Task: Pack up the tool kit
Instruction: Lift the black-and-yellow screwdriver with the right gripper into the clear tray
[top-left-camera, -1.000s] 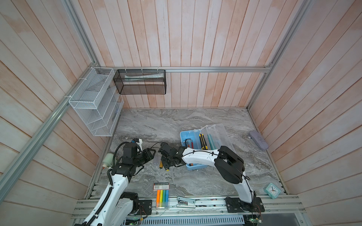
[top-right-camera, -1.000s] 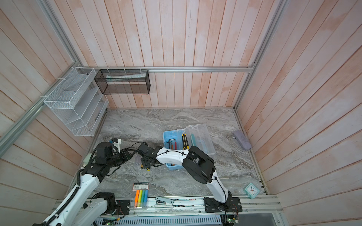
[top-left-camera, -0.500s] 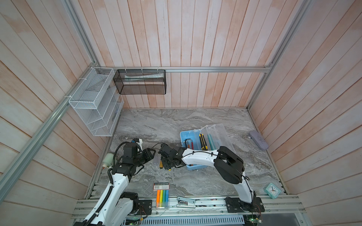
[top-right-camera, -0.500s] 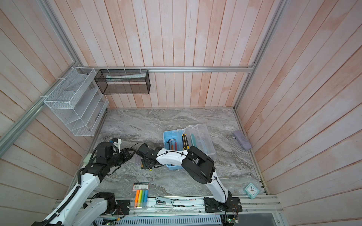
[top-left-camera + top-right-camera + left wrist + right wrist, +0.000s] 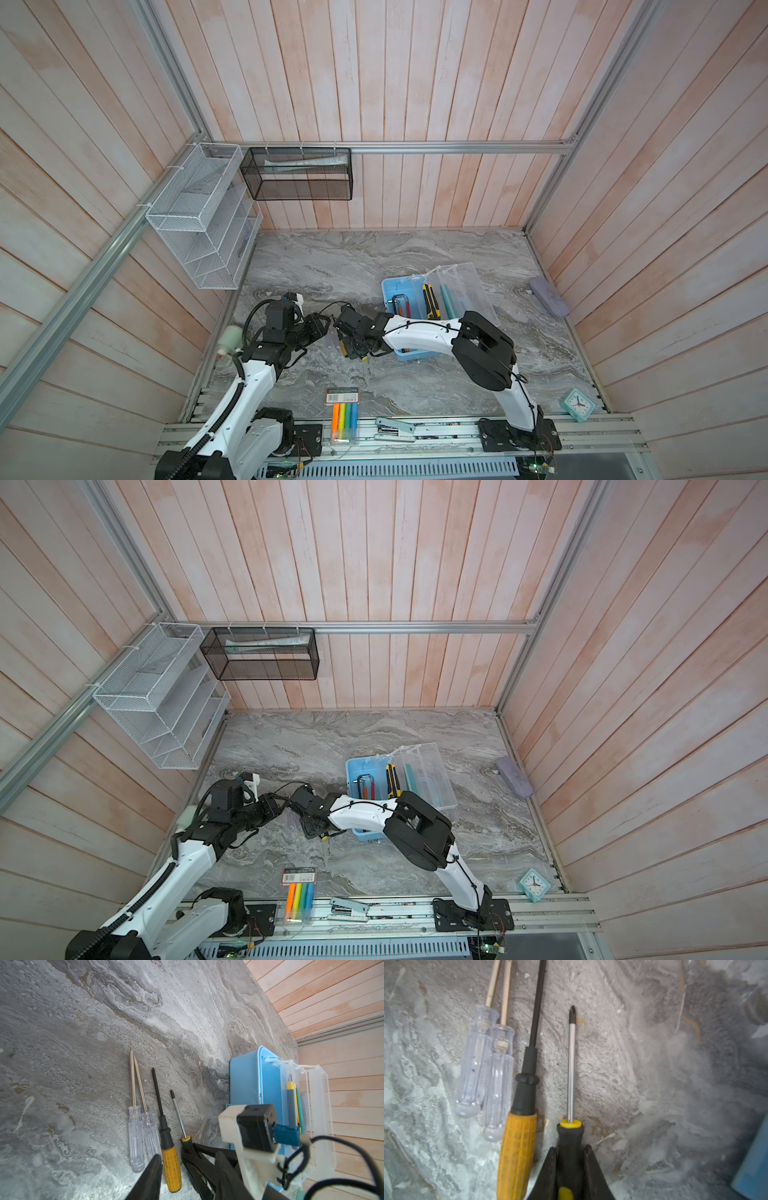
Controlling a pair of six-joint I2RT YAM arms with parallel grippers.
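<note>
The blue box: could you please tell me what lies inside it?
A red-and-black frame, a yellow-and-black knife and a teal stick show in the blue box. The right arm covers its near end.

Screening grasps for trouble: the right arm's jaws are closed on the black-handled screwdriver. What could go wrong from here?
The orange-handled screwdriver lies right beside the black-handled screwdriver held by the right gripper, so lifting may drag it. The left gripper hovers close by; the arms could collide.

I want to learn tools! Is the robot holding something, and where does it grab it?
The right gripper pinches the black-and-yellow screwdriver by its black handle, just behind the yellow collar.
</note>
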